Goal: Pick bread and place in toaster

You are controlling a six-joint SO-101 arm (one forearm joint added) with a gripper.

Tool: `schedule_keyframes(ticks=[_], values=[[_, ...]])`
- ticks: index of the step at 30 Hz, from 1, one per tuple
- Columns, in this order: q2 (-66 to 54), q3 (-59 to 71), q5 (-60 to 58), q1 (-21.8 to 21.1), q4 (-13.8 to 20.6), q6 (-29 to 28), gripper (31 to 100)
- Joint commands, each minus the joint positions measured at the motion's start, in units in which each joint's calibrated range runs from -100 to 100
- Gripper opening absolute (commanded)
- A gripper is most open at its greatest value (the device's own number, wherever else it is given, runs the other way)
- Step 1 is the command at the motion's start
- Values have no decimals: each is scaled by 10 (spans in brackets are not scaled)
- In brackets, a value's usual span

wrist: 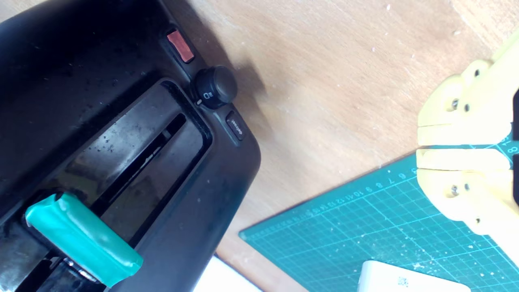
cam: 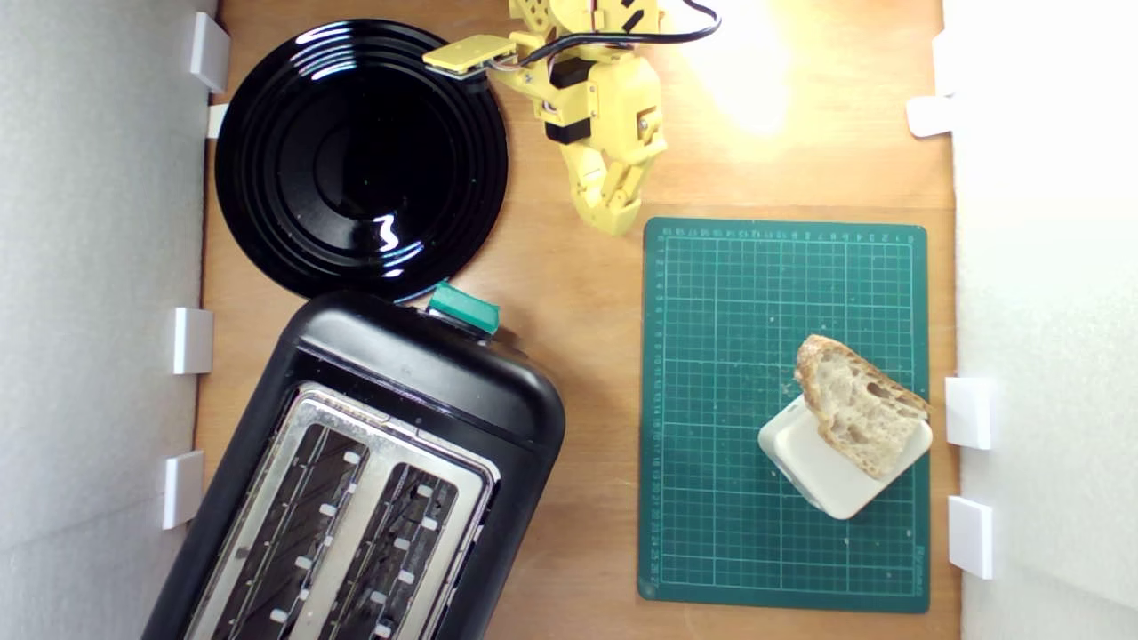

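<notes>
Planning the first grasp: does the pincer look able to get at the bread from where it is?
Probably yes. The bread lies exposed, leaning on the white block on the green mat, with nothing over it. The pincer, closed and empty, sits beyond the mat's far edge with only bare mat between them.

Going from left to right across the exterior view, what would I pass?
Black plate and toaster share the left, so their order is unclear → yellow gripper → green cutting mat → bread leaning on a white block.
</notes>
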Motion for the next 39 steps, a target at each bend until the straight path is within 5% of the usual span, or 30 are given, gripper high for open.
schedule_keyframes(ticks=[1,39], values=[[-3,2,-1,4,0,1,309],[-3,1,-1,-2,-1,3,314]])
